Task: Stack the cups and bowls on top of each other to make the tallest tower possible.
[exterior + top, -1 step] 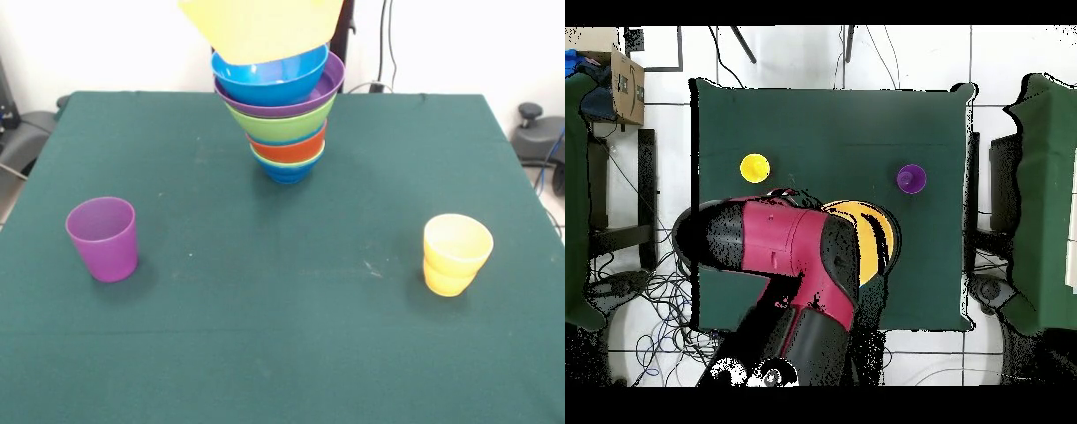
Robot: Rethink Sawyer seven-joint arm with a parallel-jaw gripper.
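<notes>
You're looking at a robot lab: a green-clothed table (825, 120) stands on a pale tiled floor (995, 60), loose black cables (650, 330) trail around it, the red and black arm (780, 250) reaches over, and a plain white wall (441, 44) carries wiring behind.

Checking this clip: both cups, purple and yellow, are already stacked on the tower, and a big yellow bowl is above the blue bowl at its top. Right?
Not quite. Both cups stand apart from the tower on the table: the purple cup and the yellow cup, as the front view shows. The yellow bowl is indeed above the blue bowl.
</notes>
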